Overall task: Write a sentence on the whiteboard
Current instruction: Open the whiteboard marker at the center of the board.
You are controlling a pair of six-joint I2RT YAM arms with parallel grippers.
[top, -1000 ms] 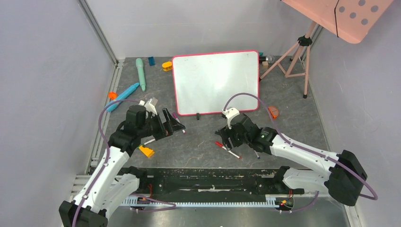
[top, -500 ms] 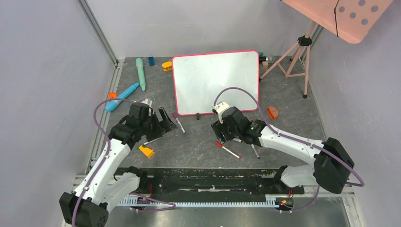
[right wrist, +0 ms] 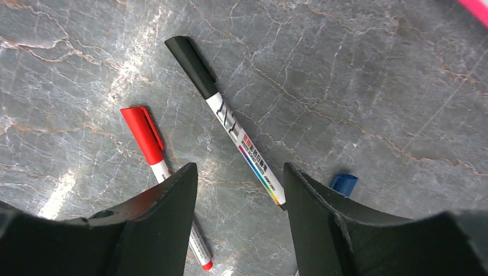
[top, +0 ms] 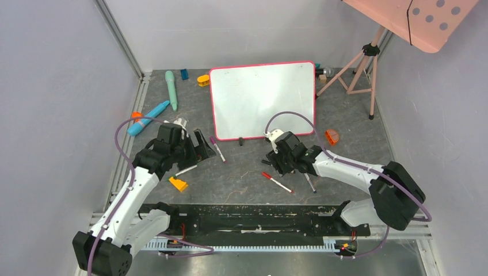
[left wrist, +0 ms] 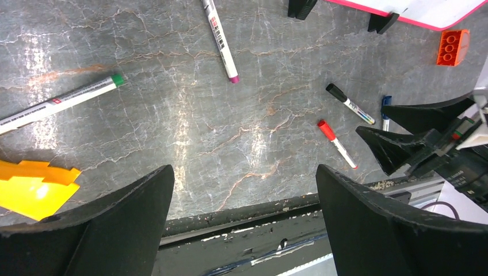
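R end effector (right wrist: 239,172), released, shifted over black marker (right wrist: 224,118) | L end effector (left wrist: 244,172) released | blue marker (right wrist: 344,183) occluded

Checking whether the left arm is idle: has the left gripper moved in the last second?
Yes. In the top view the left gripper has drawn back leftward, away from the left foot of the whiteboard.

White-shelled arms (top: 131,192) with black joints (top: 397,198) and looping purple cables (top: 117,142).
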